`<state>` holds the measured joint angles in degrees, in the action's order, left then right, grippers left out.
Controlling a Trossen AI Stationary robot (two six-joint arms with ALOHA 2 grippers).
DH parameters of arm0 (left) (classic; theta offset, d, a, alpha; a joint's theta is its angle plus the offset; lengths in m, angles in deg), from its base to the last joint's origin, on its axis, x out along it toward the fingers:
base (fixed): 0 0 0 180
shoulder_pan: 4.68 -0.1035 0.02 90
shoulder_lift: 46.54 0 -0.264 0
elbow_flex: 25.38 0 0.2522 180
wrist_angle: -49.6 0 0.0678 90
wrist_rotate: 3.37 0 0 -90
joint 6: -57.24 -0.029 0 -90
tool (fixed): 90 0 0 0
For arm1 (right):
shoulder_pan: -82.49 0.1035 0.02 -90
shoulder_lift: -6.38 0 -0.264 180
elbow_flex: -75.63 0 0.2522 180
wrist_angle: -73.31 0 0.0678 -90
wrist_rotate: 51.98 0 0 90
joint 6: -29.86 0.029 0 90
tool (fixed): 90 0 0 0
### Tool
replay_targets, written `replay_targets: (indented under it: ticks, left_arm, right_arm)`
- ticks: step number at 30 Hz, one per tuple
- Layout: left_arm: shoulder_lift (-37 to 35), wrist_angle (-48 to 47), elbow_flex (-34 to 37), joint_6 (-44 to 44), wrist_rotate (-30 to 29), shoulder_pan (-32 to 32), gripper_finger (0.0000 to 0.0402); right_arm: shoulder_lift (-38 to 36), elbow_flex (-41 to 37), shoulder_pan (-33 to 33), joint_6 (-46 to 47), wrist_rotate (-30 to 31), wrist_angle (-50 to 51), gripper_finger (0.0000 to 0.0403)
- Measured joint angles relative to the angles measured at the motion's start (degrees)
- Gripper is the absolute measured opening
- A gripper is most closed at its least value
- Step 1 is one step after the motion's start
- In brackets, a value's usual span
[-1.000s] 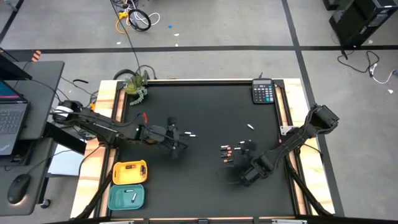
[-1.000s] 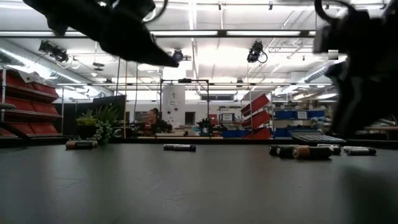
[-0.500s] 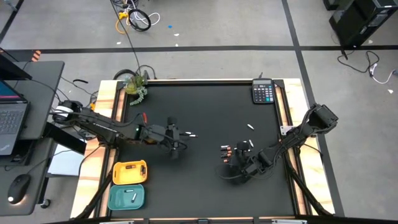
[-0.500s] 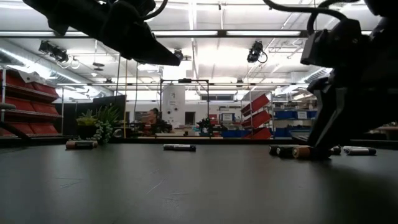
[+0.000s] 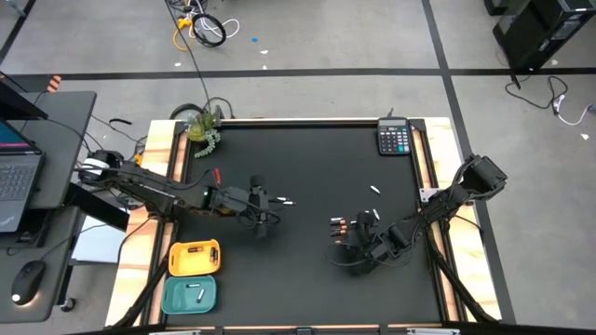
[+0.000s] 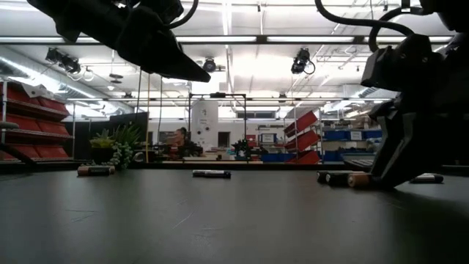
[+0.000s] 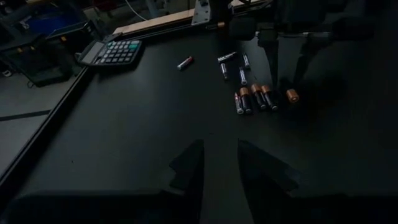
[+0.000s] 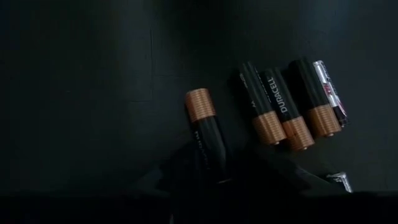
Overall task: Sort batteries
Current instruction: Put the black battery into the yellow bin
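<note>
1. The right gripper (image 5: 358, 249) is down on the black table (image 5: 307, 279) at the near end of the main cluster of batteries (image 5: 346, 228); its fingers straddle one copper-ended battery (image 8: 205, 124) with a gap either side, parted, not yet clamping
2. The left gripper (image 7: 219, 163) hangs above the table's left half, fingers apart with nothing between them, just beside a pair of white batteries (image 5: 282, 201)
3. More white batteries lie near the calculator (image 5: 395, 138); a yellow tray (image 5: 193, 258) and a teal tray (image 5: 189, 295) sit at the near left, the teal one already with two pale batteries inside
4. To do this step well, I'd centre the fingers across the battery's body, not its end, so it cannot roll or pivot out
5. Close gently and lift straight up; three neighbours (image 8: 289, 112) lie just beside it and a sideways drag would scatter them
6. Judged from the colours, copper-ended ones probably belong in the yellow tray
</note>
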<state>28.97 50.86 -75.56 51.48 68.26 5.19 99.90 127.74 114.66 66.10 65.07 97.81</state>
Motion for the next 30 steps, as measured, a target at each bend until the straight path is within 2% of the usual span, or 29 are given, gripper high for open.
replay_targets:
  ticks: [4,11,22,27,30]
  left_arm:
    - [0.0,0.0,0.0,0.0,0.0,0.0,0.0108]
    - [0.0,0.0,0.0,0.0,0.0,0.0,0.0108]
    - [0.0,-0.2,0.0,1.7,0.2,0.0,0.0108]
    - [1.3,-0.2,0.0,8.0,6.9,0.2,0.0122]
    - [5.4,1.5,0.0,9.7,7.9,1.6,0.0137]
  right_arm:
    - [0.0,0.0,-0.2,-1.4,-1.6,-0.1,0.0138]
    - [-0.2,0.1,-1.4,-2.0,-6.2,0.8,0.005]
    - [0.1,0.7,-1.7,-3.4,-4.7,-0.7,0.005]
    - [0.4,2.7,-2.4,-6.8,-3.3,-0.9,0.005]
    - [0.3,3.5,-3.1,-8.8,-1.3,-2.4,0.005]
